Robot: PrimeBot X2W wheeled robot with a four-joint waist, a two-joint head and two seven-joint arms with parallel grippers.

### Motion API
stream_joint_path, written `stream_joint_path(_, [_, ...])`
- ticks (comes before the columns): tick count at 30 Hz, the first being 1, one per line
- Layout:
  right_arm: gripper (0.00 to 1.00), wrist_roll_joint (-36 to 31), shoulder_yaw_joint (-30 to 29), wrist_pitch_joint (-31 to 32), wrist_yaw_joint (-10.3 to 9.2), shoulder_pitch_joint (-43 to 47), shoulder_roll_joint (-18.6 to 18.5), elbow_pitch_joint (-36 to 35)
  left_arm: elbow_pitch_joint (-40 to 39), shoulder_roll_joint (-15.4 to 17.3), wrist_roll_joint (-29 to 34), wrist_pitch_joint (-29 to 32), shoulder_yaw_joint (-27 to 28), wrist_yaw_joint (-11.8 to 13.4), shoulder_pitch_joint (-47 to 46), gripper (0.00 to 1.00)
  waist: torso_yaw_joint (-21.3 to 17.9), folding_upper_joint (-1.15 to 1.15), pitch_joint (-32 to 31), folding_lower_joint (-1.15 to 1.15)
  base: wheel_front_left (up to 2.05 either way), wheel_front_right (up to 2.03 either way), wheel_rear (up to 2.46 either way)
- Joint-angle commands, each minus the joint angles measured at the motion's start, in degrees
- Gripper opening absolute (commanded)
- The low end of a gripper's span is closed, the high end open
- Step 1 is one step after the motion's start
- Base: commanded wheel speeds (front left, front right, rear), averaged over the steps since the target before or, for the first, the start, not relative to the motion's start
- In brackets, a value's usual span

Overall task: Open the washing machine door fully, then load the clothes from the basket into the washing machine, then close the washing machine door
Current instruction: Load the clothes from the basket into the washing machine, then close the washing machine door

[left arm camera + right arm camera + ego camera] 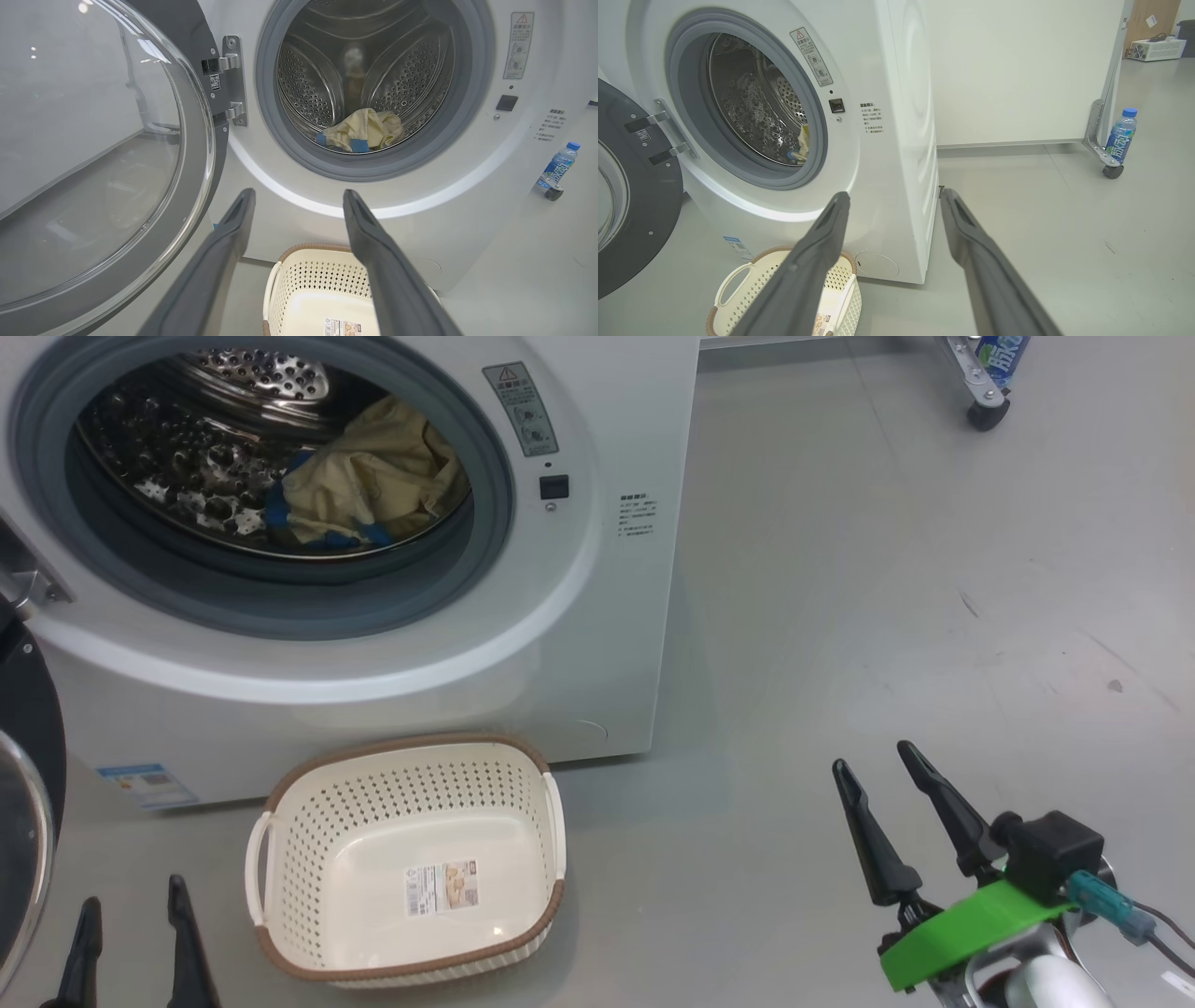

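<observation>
The white washing machine stands with its door swung wide to the left on its metal hinge. Cream-yellow clothes with blue trim lie inside the steel drum. On the floor in front sits the cream basket, with nothing in it but a label sticker on its base. My left gripper is open at the lower left, beside the basket. My right gripper is open at the lower right, well clear of the machine. Both hold nothing.
A blue-labelled water bottle stands on the floor by a wheeled metal frame to the right. Grey floor stretches right of the machine. A pale wall runs behind.
</observation>
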Motion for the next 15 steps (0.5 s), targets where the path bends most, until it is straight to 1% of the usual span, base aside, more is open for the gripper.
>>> stream_joint_path(1, [1.00, -0.1, 0.5, -0.5, -0.02, -1.9, -0.6, -1.5, -1.3, 0.5, -0.1, -0.4, 2.7, 0.5, -2.8, 1.00, 0.0, 0.00, 0.0, 0.00, -0.78, 0.78, 0.00])
stream_joint_path(4, [1.00, -0.1, 0.5, -0.5, -0.02, -1.9, -0.5, -1.5, -1.2, 0.5, 0.0, -0.4, 2.7, 0.6, -2.9, 1.00, 0.1, 0.00, 0.0, 0.00, -1.05, 1.05, 0.00])
stream_joint_path(8, [1.00, 0.1, 0.4, -0.5, -0.02, -1.9, -0.6, -1.4, -1.1, 0.5, 0.1, -0.4, 2.6, 0.7, -3.0, 1.00, 0.1, 0.00, 0.0, 0.00, -1.42, 1.42, 0.00])
stream_joint_path(15, [1.00, 0.2, 0.3, -0.5, -0.02, -2.1, -0.6, -1.3, -1.1, 0.4, 0.1, -0.4, 2.5, 0.8, -3.2, 1.00, 0.1, 0.00, 0.1, 0.00, -2.02, 2.02, 0.00])
